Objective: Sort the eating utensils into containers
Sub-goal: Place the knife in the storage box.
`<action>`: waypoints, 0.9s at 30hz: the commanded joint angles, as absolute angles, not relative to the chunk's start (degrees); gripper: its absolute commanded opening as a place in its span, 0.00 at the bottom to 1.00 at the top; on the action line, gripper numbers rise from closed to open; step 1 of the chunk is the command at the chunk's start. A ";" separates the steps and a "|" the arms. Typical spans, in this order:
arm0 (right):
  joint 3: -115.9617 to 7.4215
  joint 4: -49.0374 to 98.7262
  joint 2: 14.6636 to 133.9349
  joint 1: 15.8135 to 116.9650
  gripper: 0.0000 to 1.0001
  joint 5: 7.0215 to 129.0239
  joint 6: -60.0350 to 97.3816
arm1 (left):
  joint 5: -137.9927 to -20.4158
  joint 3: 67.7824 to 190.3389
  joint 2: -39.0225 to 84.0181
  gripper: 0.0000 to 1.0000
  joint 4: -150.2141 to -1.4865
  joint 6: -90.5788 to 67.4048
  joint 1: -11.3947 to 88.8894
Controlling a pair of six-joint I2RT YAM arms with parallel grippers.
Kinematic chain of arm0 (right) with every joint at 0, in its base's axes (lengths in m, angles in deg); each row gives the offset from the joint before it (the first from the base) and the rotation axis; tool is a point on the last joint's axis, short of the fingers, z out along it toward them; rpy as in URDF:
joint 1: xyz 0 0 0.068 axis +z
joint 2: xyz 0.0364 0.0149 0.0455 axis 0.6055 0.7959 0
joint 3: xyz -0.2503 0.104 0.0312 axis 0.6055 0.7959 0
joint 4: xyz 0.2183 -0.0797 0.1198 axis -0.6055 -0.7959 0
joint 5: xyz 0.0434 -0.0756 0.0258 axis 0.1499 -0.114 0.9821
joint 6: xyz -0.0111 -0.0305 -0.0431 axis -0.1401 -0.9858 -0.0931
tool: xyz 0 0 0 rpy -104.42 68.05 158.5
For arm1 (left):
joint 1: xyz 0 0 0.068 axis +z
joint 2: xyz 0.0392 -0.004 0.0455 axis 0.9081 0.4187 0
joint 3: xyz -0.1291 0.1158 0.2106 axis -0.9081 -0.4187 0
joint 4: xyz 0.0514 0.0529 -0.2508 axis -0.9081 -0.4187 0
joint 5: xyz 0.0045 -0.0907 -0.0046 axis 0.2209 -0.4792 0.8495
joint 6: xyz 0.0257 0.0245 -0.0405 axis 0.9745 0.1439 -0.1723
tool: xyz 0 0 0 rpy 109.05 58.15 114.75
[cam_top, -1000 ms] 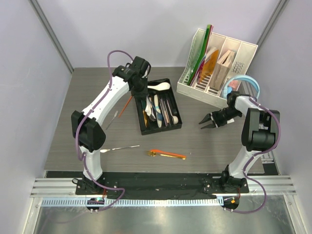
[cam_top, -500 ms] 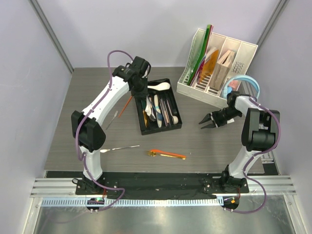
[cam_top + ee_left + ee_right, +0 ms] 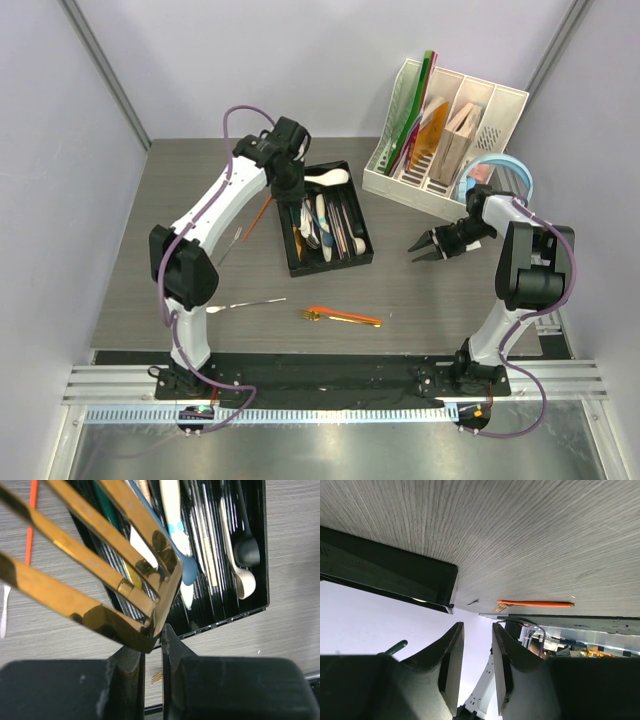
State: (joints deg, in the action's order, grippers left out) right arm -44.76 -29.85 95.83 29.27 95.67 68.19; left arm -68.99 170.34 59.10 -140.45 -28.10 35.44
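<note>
The black cutlery tray [image 3: 295, 262] lies mid-table and holds several spoons, knives and chopsticks. A white soup spoon [image 3: 330, 178] rests at its far end. My left gripper [image 3: 290, 195] hovers over the tray's far left corner, shut on a gold fork [image 3: 115, 565] whose tines fill the left wrist view above the tray [image 3: 225, 621]. My right gripper [image 3: 420, 250] is open and empty, low over the table right of the tray. An orange chopstick pair with another gold fork [image 3: 345, 317] lies near the front; it also shows in the right wrist view [image 3: 535, 603].
A steel utensil [image 3: 245, 304] lies front left. An orange chopstick [image 3: 262, 212] and a small pale utensil [image 3: 232, 243] lie left of the tray. The white file organiser [image 3: 445, 135] and light-blue headphones [image 3: 505, 170] stand back right.
The left arm has shifted very slightly with the gold fork still held. The right arm has not moved.
</note>
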 commanded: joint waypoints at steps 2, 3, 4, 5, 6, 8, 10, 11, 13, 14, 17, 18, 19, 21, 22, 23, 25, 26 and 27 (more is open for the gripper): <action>-46.66 -30.63 95.70 29.26 0.34 96.24 68.64 | -74.45 172.72 63.54 0.00 -141.23 -29.18 37.12; -46.58 -30.81 95.52 29.26 0.34 96.07 68.64 | -76.02 172.73 65.37 0.00 -141.84 -29.45 37.99; -46.49 -30.90 95.44 29.35 0.34 95.98 68.55 | -77.17 172.64 66.18 0.00 -141.94 -29.89 38.35; -46.57 -30.99 95.52 29.27 0.34 96.06 68.46 | -77.88 172.73 67.05 0.00 -142.37 -30.24 38.70; -46.66 -31.07 95.61 29.35 0.34 96.07 68.29 | -78.15 172.99 67.67 0.00 -143.42 -30.59 38.96; -46.84 -31.60 95.61 29.26 0.34 95.98 67.85 | -78.94 172.56 68.82 0.00 -143.87 -31.12 39.67; -46.75 -31.60 95.61 29.26 0.34 95.98 67.76 | -79.90 170.90 69.17 0.00 -142.73 -31.47 40.37; -46.66 -31.60 95.61 29.26 0.34 95.98 67.76 | -79.73 170.36 69.35 0.00 -142.47 -31.73 40.55; -46.66 -31.60 95.61 29.26 0.33 95.89 67.58 | -80.52 170.01 70.05 0.00 -143.17 -32.17 41.16; -46.66 -31.69 95.70 29.26 0.33 95.89 67.67 | -80.61 169.83 69.96 0.00 -142.99 -32.26 41.43; -46.66 -31.60 95.79 29.26 0.33 95.71 67.76 | -83.24 168.95 71.36 0.00 -142.55 -32.09 41.78; -46.58 -31.69 95.79 29.35 0.33 95.63 67.76 | -83.86 169.65 72.15 0.00 -143.51 -32.00 41.78; -46.58 -31.60 95.79 29.27 0.33 95.63 67.84 | -84.21 171.13 73.20 0.00 -144.74 -31.83 41.78; -46.66 -31.69 95.70 29.27 0.34 95.45 67.85 | -85.09 170.89 74.27 0.00 -145.37 -31.82 41.78; -46.66 -31.60 95.70 29.26 0.34 95.36 67.85 | -85.62 170.28 74.62 0.00 -145.02 -31.82 41.78; -46.58 -31.60 95.61 29.35 0.33 95.36 67.85 | -86.49 170.10 75.06 0.00 -145.36 -31.91 41.78; -46.23 -31.78 95.44 29.26 0.33 95.36 67.76 | -86.59 169.66 75.24 0.00 -145.80 -32.09 41.78; -46.14 -31.69 95.35 29.26 0.34 95.36 67.67 | -86.94 169.31 75.24 0.00 -145.89 -32.17 41.78; -45.96 -31.86 95.26 29.35 0.33 95.36 67.76 | -87.11 168.69 75.32 0.00 -145.81 -32.35 41.78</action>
State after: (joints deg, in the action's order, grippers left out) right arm -44.90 -30.46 95.87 29.27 95.41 67.91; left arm -83.92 169.38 75.69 -144.10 -31.58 41.76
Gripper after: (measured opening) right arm 0.336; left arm 0.100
